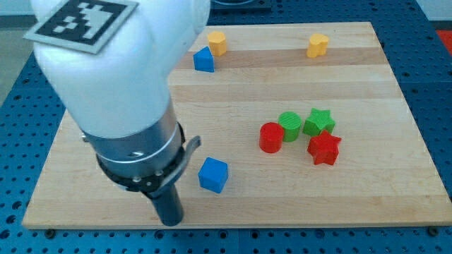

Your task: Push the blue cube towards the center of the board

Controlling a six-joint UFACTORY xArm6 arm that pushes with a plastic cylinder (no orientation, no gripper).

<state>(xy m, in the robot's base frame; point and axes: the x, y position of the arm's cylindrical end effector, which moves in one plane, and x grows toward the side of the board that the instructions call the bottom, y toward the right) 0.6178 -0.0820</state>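
The blue cube (212, 175) lies on the wooden board (233, 106) near its bottom edge, left of centre. My tip (171, 222) is at the end of the dark rod, below and to the left of the blue cube, a short gap apart from it. The large white arm body covers the upper left of the view and hides that part of the board.
A second blue block (203, 60) and an orange block (217, 42) sit at the top, left of centre. Another orange block (318, 45) is at the top right. A red cylinder (271, 137), green cylinder (289, 125), green star (318, 122) and red star (324, 148) cluster right of centre.
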